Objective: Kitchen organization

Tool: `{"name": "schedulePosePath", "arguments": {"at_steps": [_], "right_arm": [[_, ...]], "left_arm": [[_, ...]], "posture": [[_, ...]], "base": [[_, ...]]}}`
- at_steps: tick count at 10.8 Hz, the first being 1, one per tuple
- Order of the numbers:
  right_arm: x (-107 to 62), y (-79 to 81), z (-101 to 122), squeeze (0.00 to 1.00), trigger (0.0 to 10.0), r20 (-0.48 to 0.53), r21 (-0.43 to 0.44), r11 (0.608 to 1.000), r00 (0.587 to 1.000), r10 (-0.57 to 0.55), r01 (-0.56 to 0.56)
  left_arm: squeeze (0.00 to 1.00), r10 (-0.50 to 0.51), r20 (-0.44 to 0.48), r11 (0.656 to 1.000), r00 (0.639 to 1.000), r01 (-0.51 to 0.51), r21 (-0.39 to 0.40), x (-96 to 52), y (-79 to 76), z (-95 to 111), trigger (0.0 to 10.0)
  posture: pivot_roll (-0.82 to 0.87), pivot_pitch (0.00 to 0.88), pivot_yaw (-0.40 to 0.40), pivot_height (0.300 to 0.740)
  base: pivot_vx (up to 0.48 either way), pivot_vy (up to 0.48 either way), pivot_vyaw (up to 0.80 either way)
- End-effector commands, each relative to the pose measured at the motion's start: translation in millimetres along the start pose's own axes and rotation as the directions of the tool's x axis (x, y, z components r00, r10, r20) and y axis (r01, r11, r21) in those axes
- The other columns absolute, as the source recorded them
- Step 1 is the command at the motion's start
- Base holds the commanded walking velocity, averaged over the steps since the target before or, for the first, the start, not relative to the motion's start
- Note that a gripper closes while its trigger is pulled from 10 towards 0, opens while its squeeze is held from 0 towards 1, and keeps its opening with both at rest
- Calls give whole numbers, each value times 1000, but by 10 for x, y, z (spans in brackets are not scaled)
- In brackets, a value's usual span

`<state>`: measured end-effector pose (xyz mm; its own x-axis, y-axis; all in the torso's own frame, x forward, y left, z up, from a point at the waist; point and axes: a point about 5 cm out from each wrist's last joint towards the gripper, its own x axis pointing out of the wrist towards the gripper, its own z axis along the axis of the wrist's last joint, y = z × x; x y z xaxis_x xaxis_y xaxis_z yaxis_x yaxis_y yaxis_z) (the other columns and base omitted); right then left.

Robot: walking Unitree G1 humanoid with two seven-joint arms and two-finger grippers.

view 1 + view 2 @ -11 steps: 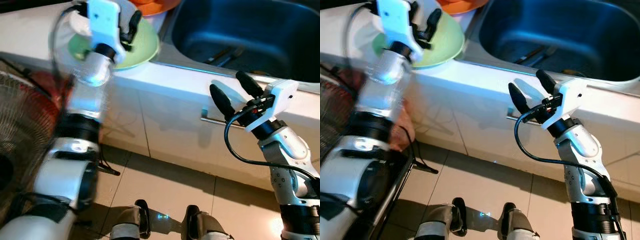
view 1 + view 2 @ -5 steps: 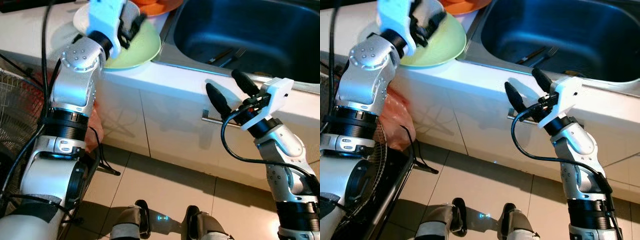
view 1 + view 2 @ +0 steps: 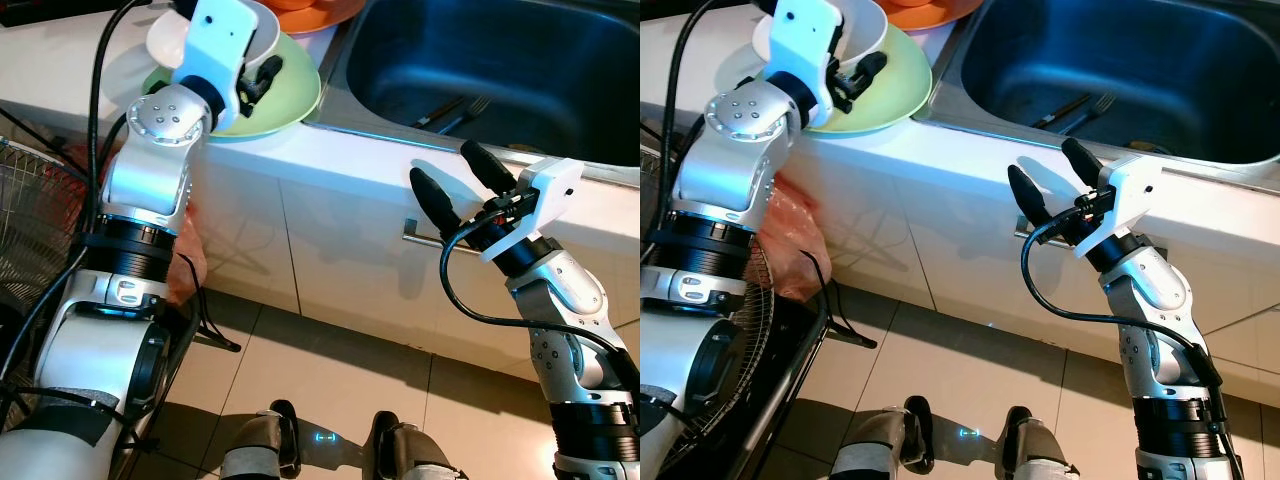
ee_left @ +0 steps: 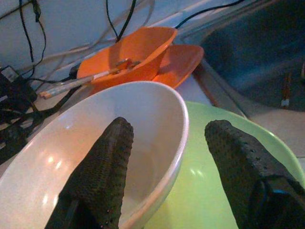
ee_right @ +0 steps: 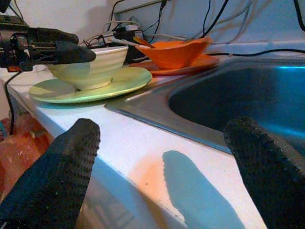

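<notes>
White ceramic bowl (image 4: 95, 143) on green plate (image 4: 228, 191): left claw (image 4: 167, 157) open astride rim, pinch squarely; right claw (image 3: 460, 185) open, empty.

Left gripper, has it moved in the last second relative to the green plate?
Yes. The left gripper has shifted down toward the green plate, now straddling the white bowl's rim.

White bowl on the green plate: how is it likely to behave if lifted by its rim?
The white bowl looks rigid and glazed, so probably slippery and breakable. With the left end effector straddling one wall, it may tilt. The green plate could slide.
</notes>
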<state>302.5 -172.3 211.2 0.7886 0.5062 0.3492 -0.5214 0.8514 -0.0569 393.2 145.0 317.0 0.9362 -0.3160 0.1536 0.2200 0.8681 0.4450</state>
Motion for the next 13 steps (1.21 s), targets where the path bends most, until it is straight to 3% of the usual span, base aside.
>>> {"name": "schedulePosePath", "arguments": {"at_steps": [1, 6, 7, 8, 13], "right_arm": [[5, 19, 2, 0, 10000, 6, -4, 1000, 1000, 13, -13], [8, 40, 12, 0, 10000, 13, -2, 1000, 999, 29, -29], [9, 41, 14, 0, 10000, 14, -3, 1000, 999, 29, -29], [13, 42, 13, 0, 10000, 15, -3, 1000, 999, 30, -30], [20, 44, 11, 0, 10000, 12, -3, 999, 999, 33, -33]], "left_arm": [[0, 12, -25, 1000, 1000, -11, 21, 16, 29, 10, 10000], [0, 35, -81, 999, 996, -33, 26, 56, 9, -28, 9882], [0, 33, -78, 999, 996, -31, 28, 59, 3, -18, 4275], [0, 37, -69, 999, 997, -35, 32, 63, -3, -2, 0], [0, 39, -56, 998, 998, -36, 47, 77, -11, 43, 0]], "posture": [[32, 230, 20, 740], [25, 224, 24, 740], [25, 224, 24, 740], [23, 214, 25, 740], [23, 211, 21, 740]], "base": [[0, 0, 0], [0, 0, 0], [0, 0, 0], [0, 0, 0], [0, 0, 0]]}}
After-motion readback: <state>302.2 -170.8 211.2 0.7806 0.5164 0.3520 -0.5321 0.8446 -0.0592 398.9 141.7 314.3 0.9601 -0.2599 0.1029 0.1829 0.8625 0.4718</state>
